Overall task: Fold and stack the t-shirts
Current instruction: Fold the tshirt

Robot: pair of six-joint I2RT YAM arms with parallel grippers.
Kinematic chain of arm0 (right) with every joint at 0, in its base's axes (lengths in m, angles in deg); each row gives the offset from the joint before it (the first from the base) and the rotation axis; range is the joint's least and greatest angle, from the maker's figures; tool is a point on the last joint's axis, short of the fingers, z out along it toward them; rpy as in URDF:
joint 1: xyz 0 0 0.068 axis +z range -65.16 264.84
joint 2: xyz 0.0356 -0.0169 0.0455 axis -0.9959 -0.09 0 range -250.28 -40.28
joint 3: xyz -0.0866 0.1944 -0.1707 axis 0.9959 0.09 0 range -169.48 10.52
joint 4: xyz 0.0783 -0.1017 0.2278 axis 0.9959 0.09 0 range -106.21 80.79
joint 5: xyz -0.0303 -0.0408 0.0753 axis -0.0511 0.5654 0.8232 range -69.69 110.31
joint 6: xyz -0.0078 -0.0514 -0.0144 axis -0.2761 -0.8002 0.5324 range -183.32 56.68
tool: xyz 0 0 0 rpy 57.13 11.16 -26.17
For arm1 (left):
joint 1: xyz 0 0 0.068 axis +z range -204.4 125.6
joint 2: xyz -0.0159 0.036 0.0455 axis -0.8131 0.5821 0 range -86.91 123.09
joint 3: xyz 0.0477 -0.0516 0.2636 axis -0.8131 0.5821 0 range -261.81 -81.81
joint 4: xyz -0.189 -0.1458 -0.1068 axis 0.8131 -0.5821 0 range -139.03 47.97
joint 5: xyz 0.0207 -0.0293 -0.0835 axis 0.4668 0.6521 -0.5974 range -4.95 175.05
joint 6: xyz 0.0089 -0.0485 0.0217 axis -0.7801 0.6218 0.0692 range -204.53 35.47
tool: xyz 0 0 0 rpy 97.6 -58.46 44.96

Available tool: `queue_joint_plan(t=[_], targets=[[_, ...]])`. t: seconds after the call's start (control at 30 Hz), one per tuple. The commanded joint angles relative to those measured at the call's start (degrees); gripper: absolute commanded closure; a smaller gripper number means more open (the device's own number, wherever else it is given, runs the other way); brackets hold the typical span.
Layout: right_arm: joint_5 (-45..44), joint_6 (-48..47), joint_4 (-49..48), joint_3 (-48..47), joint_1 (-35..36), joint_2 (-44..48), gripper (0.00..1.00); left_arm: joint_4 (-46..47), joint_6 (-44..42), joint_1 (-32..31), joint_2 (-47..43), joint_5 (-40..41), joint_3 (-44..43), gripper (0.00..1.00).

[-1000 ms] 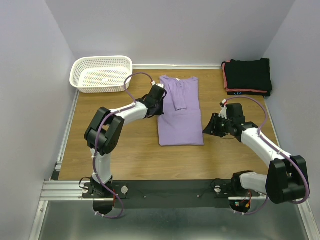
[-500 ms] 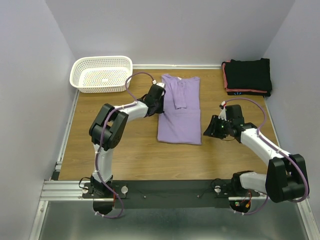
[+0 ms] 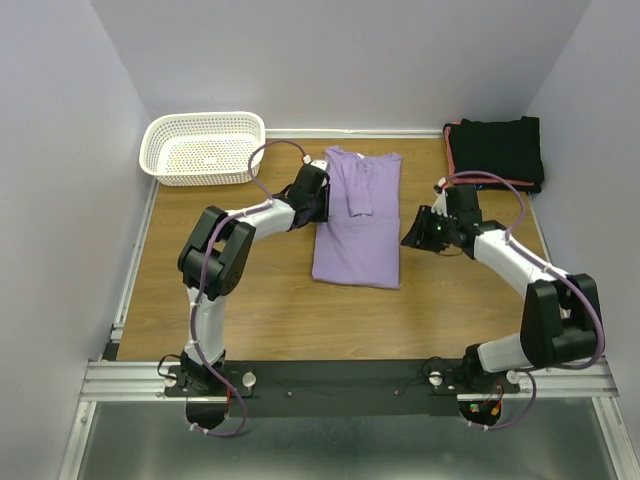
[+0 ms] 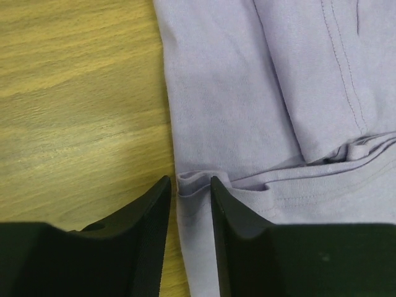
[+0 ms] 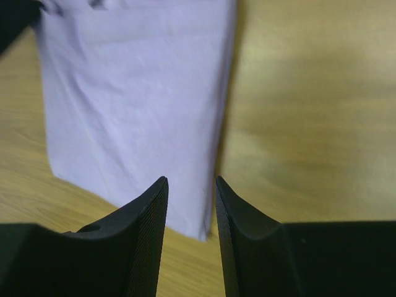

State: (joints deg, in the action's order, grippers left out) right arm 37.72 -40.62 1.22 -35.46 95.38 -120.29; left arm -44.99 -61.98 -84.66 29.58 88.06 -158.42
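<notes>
White links [image 3: 262,215], black joints [image 3: 212,262], purple cables [image 3: 272,147]; black left claw [image 4: 189,184], right claw [image 5: 192,182]

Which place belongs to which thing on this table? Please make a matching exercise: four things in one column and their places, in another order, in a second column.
Things
1. white mesh basket
2. lavender t-shirt
3. stack of folded black shirts
4. right gripper

Places
A. far right corner of the table
B. just beside the right edge of the lavender t-shirt
C. far left corner of the table
D. lying flat in the middle of the table

Right pairs: 1-C, 2-D, 3-A, 4-B
</notes>
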Motion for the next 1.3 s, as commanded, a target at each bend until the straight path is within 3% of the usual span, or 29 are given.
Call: queue_joint_plan(t=[0.0,0.2,0.37,0.5,0.7,0.73,0.97,1.27], targets=[[5.0,1.3,-5.3,-5.8,0.4,-4.3,0.57,-0.2,0.7,0.3,-2.0,1.3,-0.7,0.55],[13.0,3.6,-11.7,-10.6,0.4,-14.9,0.6,-1.3,1.4,0.7,-5.9,3.7,-0.7,0.53],[12.6,4.7,-13.7,-14.1,0.4,-21.6,0.63,-3.9,2.9,0.8,-9.8,5.0,0.1,0.5],[9.8,6.5,-13.0,-10.8,0.4,-17.4,0.62,-7.0,6.5,0.6,-15.1,5.7,4.6,0.41],[-6.3,5.8,-0.2,-5.7,5.6,-8.5,0.53,-13.2,9.0,-3.2,-22.1,6.2,13.1,0.28],[-10.7,6.3,3.1,-4.3,6.8,-6.1,0.47,-14.3,9.2,-4.4,-23.4,6.1,14.2,0.27],[-19.7,10.1,10.3,0.7,12.5,0.1,0.4,-15.1,11.0,-7.8,-28.9,4.6,21.5,0.25],[-21.4,12.3,11.4,0.6,16.3,-4.0,0.41,-15.5,11.7,-9.6,-29.2,5.0,22.7,0.26]])
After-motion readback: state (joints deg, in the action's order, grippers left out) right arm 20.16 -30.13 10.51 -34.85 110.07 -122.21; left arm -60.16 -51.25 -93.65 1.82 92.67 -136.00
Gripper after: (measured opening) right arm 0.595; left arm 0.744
